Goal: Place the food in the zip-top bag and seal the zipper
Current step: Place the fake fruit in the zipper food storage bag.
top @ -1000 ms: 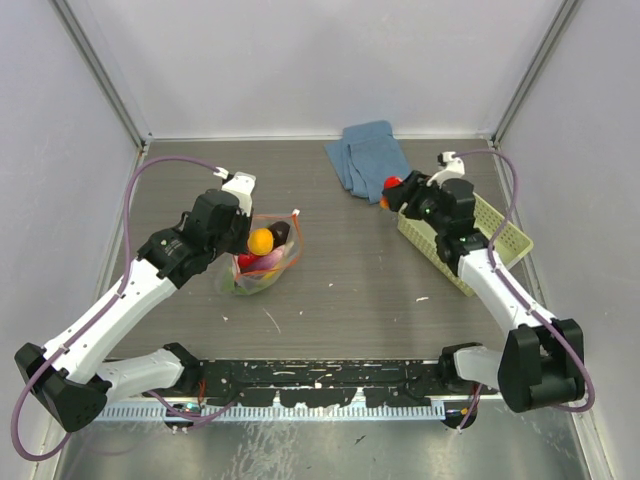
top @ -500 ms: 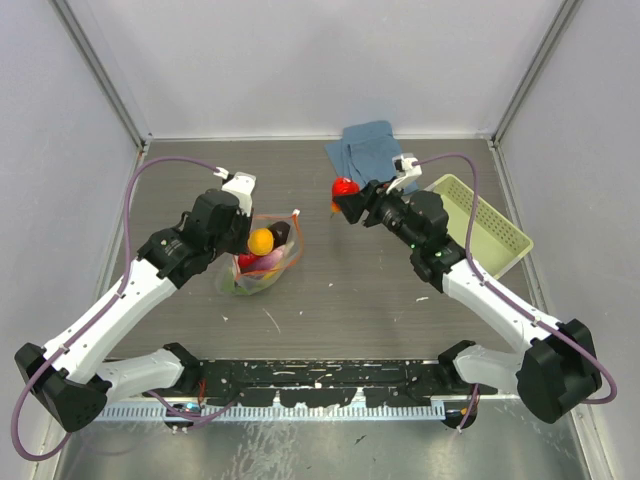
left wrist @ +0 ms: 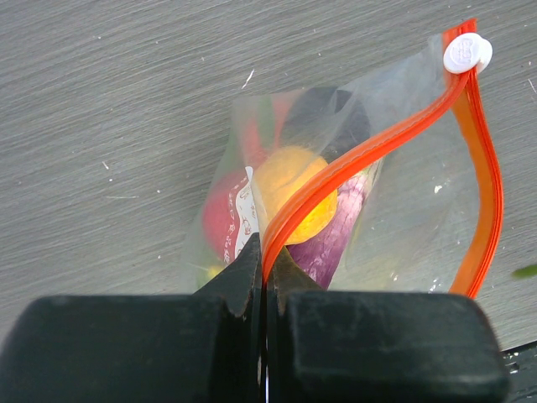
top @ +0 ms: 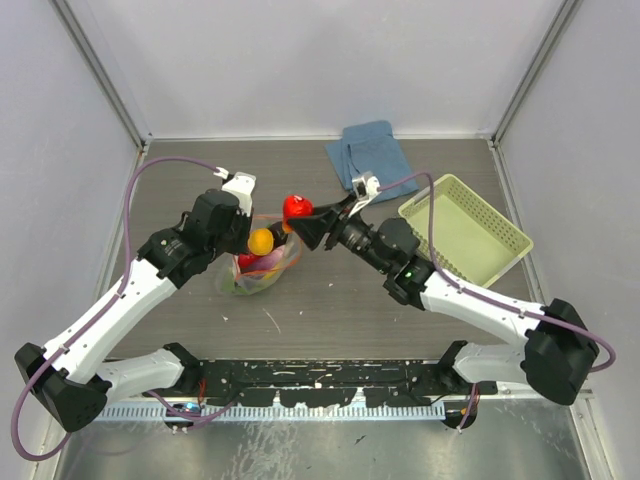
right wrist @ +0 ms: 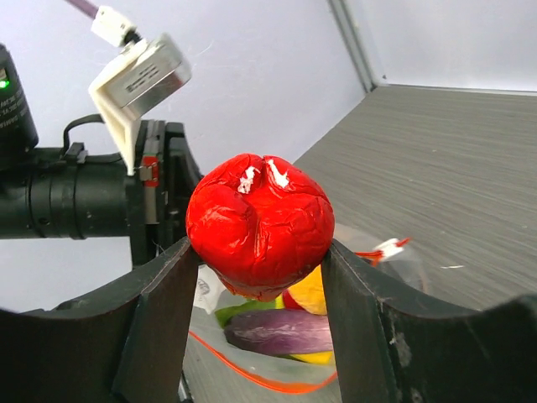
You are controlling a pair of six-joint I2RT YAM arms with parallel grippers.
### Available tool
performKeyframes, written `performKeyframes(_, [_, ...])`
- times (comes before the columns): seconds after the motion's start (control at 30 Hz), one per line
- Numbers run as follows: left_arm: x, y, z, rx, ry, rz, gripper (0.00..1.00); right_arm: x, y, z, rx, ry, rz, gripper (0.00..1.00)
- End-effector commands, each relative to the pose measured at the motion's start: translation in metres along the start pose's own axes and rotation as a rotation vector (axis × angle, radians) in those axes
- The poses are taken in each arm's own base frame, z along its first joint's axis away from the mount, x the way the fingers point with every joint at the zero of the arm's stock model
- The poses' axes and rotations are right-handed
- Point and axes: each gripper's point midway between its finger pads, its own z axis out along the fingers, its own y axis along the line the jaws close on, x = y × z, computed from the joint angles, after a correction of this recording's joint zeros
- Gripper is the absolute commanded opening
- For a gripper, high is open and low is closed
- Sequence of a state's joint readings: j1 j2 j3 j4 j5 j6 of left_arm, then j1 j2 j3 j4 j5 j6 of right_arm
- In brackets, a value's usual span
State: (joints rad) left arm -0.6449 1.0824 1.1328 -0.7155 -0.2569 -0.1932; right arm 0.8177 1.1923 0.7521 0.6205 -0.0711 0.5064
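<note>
The right gripper [right wrist: 260, 245] clamps a red fruit [right wrist: 260, 214] just above the open bag [left wrist: 411, 197]; the left gripper [left wrist: 266, 260] pinches the bag's orange zipper [left wrist: 361, 157].

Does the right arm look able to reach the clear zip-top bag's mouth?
Likely yes: the left end effector holds its orange-red zipper strip open; the red round fruit hovers over it.

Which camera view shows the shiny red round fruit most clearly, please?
Right wrist view: the shiny red round fruit fills the centre, held in the right claw. The top view shows it small; the left wrist view misses it.
</note>
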Motion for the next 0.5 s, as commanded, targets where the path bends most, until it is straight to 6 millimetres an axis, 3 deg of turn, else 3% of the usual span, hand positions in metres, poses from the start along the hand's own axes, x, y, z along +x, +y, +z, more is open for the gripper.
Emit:
performKeyframes(0.0, [-0.026, -0.002, -0.009, 0.019, -0.091, -0.026, 0.0, -0.015, 0.022, 0.012, -0.048, -0.12, 0.026, 0.42])
performKeyframes(0.47, [-0.027, -0.003, -0.009, 0.021, -0.093, -0.027, 0.0, 0.045, 0.032, 0.036, -0.067, -0.076, 0.161, 0.42])
